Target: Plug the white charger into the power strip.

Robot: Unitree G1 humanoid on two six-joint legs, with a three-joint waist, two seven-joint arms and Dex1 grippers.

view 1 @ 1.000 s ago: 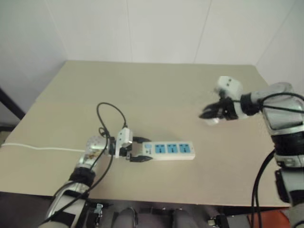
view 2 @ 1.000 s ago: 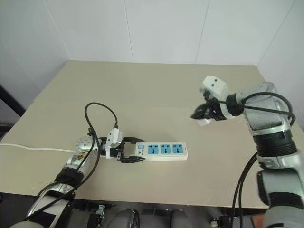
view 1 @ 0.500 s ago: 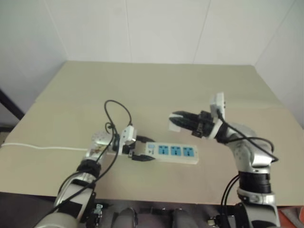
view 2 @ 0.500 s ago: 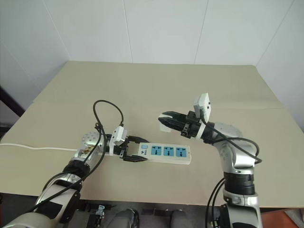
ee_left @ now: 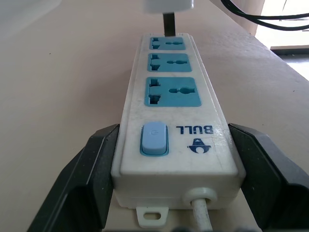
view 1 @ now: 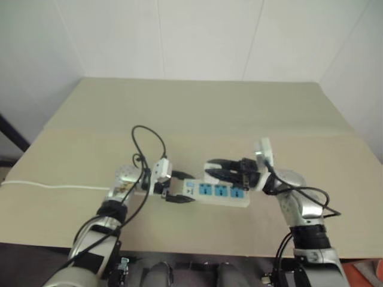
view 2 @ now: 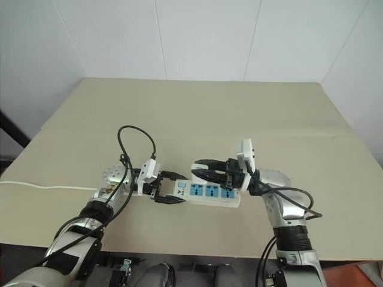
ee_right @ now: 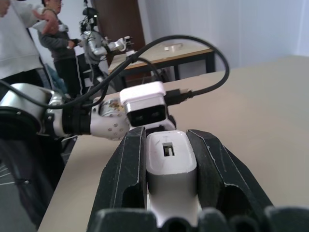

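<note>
The power strip (view 2: 206, 192) lies flat on the beige tabletop (view 2: 197, 113), close to the near edge and roughly midway between the left and right edges, its long axis parallel to that near edge. Its switch end, where the thin white cord (view 1: 48, 186) exits, faces the left edge; the three blue socket faces run toward the right edge. The left hand (view 2: 173, 189) straddles the switch end of the strip: its two black fingers (ee_left: 91, 169) stand wide apart, one on each long side of the white body, close against it. Actual contact with the sides cannot be confirmed. The cord runs along the tabletop toward the left edge. The right hand (view 2: 199, 168) reaches in from the right-edge side, pointing toward the left edge, and sits directly above the socket faces. Its fingers (ee_right: 123, 174) are clamped on the white charger (ee_right: 170, 157), one finger against each side. In the left wrist view the charger's underside (ee_left: 166, 5) hangs above the socket nearest from the switch, with a dark prong (ee_left: 168, 24) extending down toward that socket face.
</note>
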